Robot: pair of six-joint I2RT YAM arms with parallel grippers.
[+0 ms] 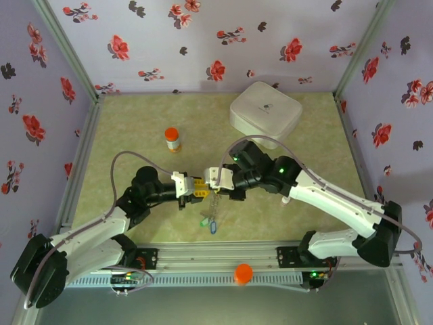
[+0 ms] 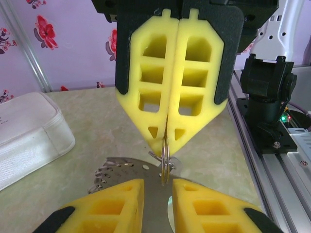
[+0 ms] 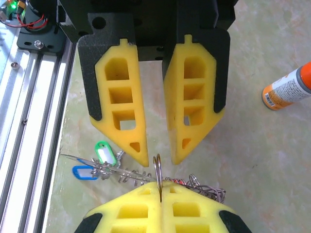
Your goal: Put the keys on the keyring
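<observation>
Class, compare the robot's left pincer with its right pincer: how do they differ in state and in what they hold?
The left pincer stands open, a gap between its fingers; the right pincer is shut, fingers pressed together. The right pincer pinches the thin metal keyring edge-on; the left pincer grips nothing, the ring's edge standing in its gap. Both have yellow foam fingers on black mounts.

Bright, even light — soft shadows, sharp
</observation>
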